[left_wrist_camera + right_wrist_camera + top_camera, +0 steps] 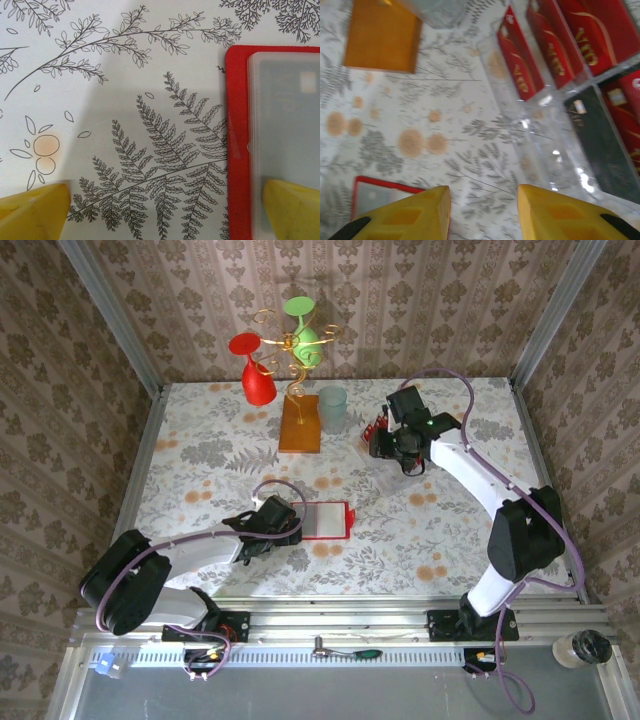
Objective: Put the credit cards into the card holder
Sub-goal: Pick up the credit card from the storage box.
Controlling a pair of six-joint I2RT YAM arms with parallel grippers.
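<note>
While the right gripper [482, 215] hung empty, jaws apart, over the credit cards [520, 70] in their clear tray [540, 150] toward the table [200, 460]'s far edge, the left gripper [165, 215], spread wide, straddled one edge of the card holder [237, 150] toward the near edge. Fetching a card looked the step in hand, and it would call for a pinch on one thin card.

The flat red folding card holder [326, 521] is lying open on the table [200, 460], near the middle of its near edge. The left hand [162, 215] is straddling the holder's left edge, one fingertip [292, 210] over the holder and the other over bare table. The orange-brown rectangular stand base [299, 423] is sitting near the middle of the far edge, with the translucent plastic cup [333, 408] just beside it on the right. Further right, the clear plastic tray [545, 135] is holding the red and dark credit cards [520, 65], standing in its compartments. The right hand [482, 210] is hanging just beside the tray, on its side toward the holder.
</note>
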